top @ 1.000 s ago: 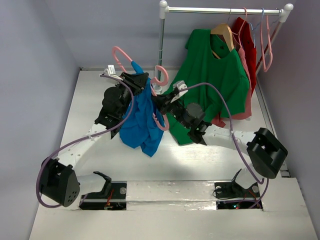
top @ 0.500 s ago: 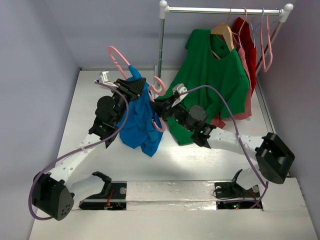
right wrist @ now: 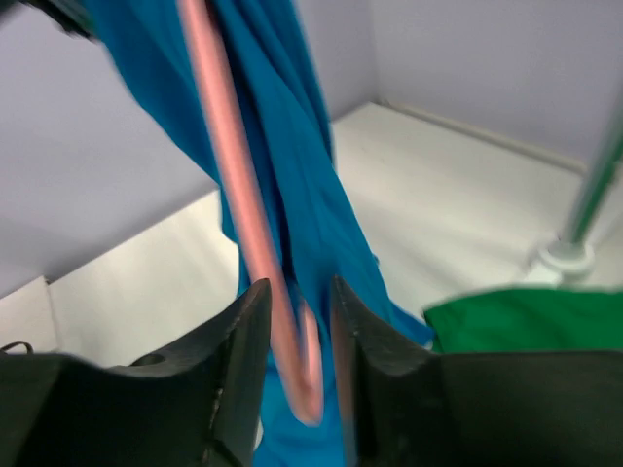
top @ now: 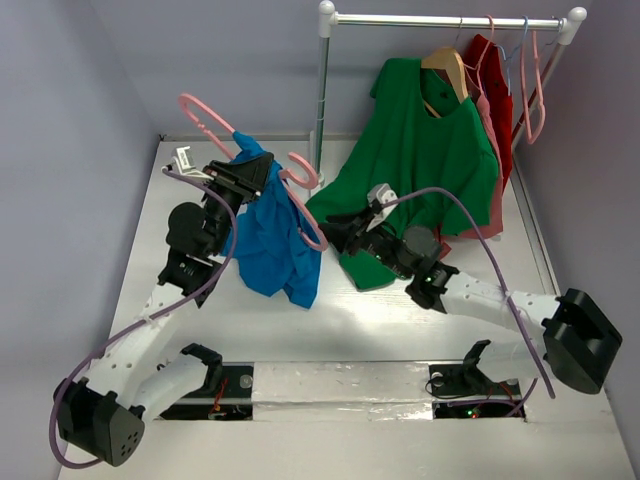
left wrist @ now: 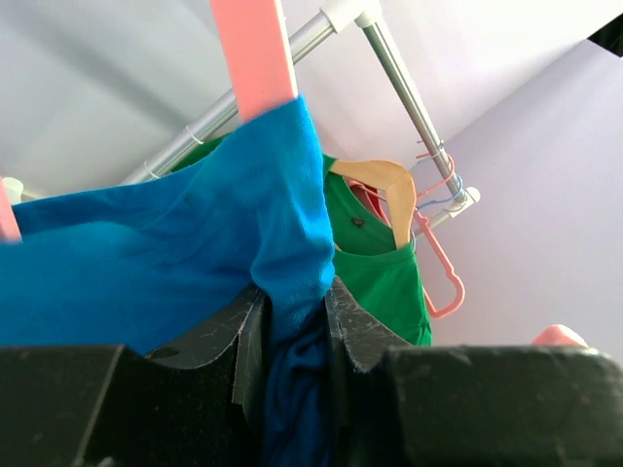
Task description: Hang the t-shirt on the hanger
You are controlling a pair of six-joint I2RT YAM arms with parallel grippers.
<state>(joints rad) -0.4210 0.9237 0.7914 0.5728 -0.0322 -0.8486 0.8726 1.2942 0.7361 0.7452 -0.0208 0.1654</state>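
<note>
The bright blue t-shirt (top: pixel 270 245) hangs draped over the light pink hanger (top: pixel 205 112), held up above the table's middle left. My left gripper (top: pixel 248 172) is shut on a fold of the t-shirt (left wrist: pixel 146 263) at the top, right under the hanger's arm (left wrist: pixel 255 49). My right gripper (top: pixel 335 232) is open, just right of the hanger's lower end. In the right wrist view the blurred hanger arm (right wrist: pixel 229 165) and the t-shirt (right wrist: pixel 292 146) show through the gap between the jaws (right wrist: pixel 300 292), with space on both sides.
A white clothes rack (top: pixel 322 80) stands at the back. On it hang a green t-shirt (top: pixel 420 150) on a tan wooden hanger (top: pixel 447 65), red and salmon shirts (top: pixel 495 90) and bare pink hangers (top: pixel 535 90). Walls close in left and right.
My left gripper has swung left with the t-shirt and hanger. My right gripper has drawn back to the right and down, and no longer sits around the hanger's arm.
</note>
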